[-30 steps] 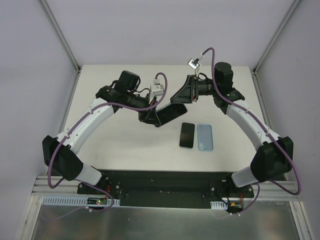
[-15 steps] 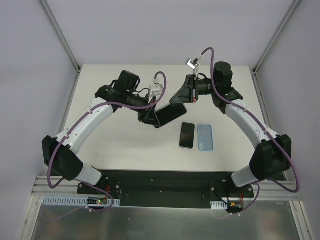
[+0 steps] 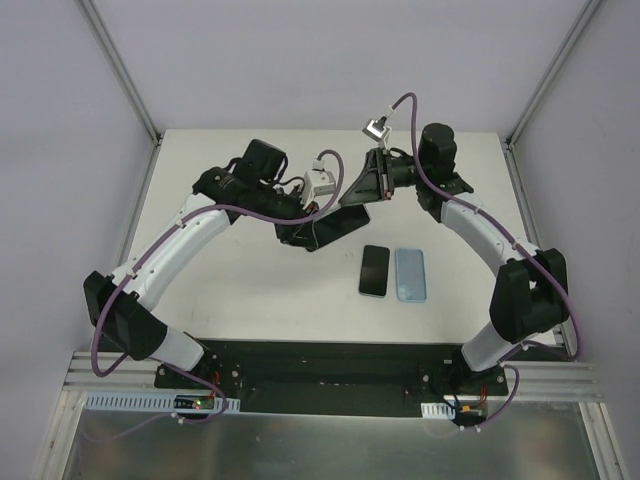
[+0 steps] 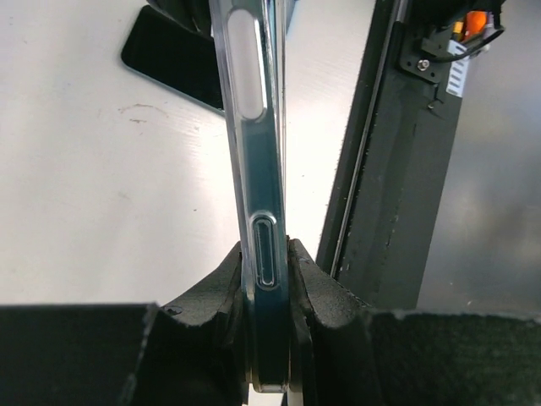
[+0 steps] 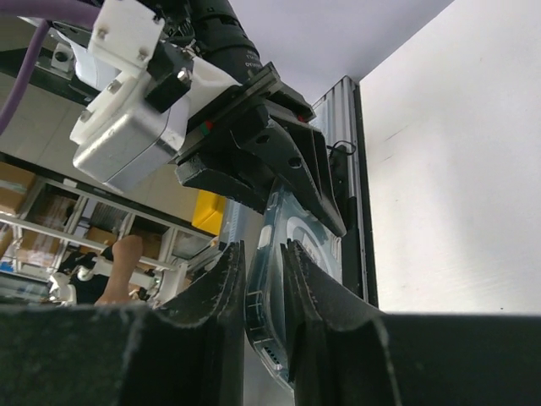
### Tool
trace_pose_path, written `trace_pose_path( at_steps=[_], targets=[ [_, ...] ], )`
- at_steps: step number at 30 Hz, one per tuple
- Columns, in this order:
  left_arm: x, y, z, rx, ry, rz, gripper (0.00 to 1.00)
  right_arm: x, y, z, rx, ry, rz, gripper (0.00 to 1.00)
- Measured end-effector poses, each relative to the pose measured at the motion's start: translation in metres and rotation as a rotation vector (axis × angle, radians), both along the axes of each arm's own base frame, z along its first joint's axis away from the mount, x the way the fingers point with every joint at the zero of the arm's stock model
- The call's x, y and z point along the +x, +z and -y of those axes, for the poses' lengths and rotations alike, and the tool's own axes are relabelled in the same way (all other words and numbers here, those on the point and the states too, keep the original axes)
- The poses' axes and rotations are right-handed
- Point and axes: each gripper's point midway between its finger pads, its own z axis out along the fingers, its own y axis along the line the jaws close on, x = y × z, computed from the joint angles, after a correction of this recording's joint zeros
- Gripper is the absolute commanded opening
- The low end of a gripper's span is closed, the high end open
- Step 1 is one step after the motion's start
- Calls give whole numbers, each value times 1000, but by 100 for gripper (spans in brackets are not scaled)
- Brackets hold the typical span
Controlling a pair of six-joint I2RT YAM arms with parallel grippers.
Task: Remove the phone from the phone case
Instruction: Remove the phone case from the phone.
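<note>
The cased phone [image 4: 254,152] hangs over the table [image 3: 250,290], between both arms; the left gripper [image 4: 266,254] pinches one end; the right gripper [image 5: 260,254] pinches the other. A second phone [image 3: 374,270] lies nearby.

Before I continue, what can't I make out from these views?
- Top view: the left gripper and right gripper cover the ends of the phone case. What is inside cannot be told.
- Left wrist: the case shows edge-on only, its end buried between the fingers.
- Right wrist: the fingers and the bottom edge of the frame hide its lower part.
</note>
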Motion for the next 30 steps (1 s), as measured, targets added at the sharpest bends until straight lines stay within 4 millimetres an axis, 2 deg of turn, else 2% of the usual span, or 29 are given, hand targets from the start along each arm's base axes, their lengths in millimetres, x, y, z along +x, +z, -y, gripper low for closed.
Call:
trace_pose_path(
  at_steps=[20, 30],
  targets=[
    [12, -1, -8, 151, 24, 125, 0, 10, -6, -2, 1, 54, -156, 0],
    [14, -7, -12, 223, 5, 154, 0, 17, -19, -4, -26, 55, -255, 0]
  ],
)
